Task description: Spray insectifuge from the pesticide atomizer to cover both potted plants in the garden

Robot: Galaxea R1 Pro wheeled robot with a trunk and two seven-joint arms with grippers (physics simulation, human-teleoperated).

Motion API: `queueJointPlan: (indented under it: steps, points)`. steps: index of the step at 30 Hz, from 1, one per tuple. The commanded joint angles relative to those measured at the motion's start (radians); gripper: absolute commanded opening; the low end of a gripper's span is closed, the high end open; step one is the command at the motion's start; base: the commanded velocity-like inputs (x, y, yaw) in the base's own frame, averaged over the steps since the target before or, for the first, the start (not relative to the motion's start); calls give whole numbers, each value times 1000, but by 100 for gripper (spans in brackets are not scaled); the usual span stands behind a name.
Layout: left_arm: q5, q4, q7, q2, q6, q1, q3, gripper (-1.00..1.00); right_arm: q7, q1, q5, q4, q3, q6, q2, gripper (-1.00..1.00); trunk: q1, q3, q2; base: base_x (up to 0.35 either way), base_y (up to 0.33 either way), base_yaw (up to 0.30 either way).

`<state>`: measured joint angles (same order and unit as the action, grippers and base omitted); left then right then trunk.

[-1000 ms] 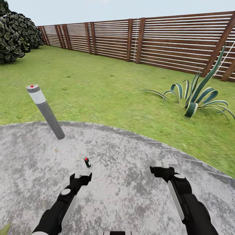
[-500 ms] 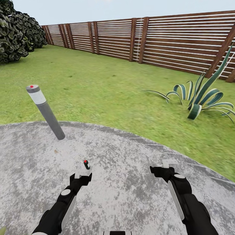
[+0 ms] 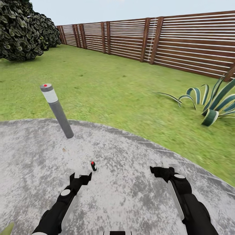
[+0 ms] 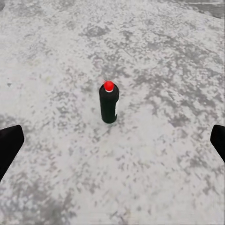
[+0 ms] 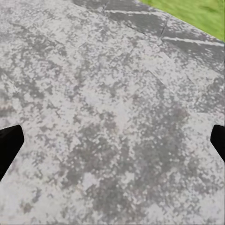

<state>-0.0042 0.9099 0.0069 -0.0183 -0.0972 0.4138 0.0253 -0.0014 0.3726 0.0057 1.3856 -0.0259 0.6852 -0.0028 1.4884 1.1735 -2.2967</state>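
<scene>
Garden: green lawn (image 3: 107, 81) runs back to a slatted brown wooden fence (image 3: 182, 42) along the far and right sides. Dark leafy shrubs (image 3: 19, 31) crowd the far left corner.

Round grey paved patio (image 3: 130, 195) takes up the near ground, mottled light and dark; its curved edge meets the grass ahead and to the right.

Striped spiky agave (image 3: 213, 102) stands on the lawn at the right, well apart from the patio rim.

Grey bollard lamp (image 3: 56, 110) with a white band and red dot on top rises from the patio's far left edge; it appears tilted.

Both arms reach forward low over the paving. Left gripper (image 3: 79, 177) and right gripper (image 3: 163, 169) both have their fingers spread wide, nothing between them; in each wrist view the dark fingertips (image 4: 9, 143) sit at opposite edges.

Small dark bottle with a red cap (image 3: 93, 166) stands upright on the patio just ahead of the left gripper, not touching it. Its type cannot be told.

No obstacle lies between gripper and bottle.
</scene>
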Motion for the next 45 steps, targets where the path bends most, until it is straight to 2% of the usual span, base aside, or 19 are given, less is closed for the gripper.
queueJointPlan:
  steps: [1, 21, 30, 37, 45]
  points:
    - [0, 2, 1, 0, -6, 0, 0, 100, 0, 0, 0, 1, 0, 5, 0, 100, 0, 1, 0, 301, 0, 243]
    - [0, 3, 1, 0, -6, 0, -2, 100, 0, 0, 0, 3, 0, 5, 0, 100, 0, 1, 0, 35, 0, 26]
    - [0, -3, 1, 0, 0, 4, -1, 100, 2, 0, 0, 3, -2, 5, -2, 100, 35, 41, -63, 0, 0, 0]
    - [5, -12, 1, 1, 100, 17, 1, 100, 3, 0, -1, 2, -1, 5, -2, 100, 62, 74, -112, 0, 0, 0]
    - [8, -14, 1, 1, 113, 27, 0, 100, 3, 0, -1, 3, 0, 5, -2, 100, 92, 110, -168, 0, 0, 0]
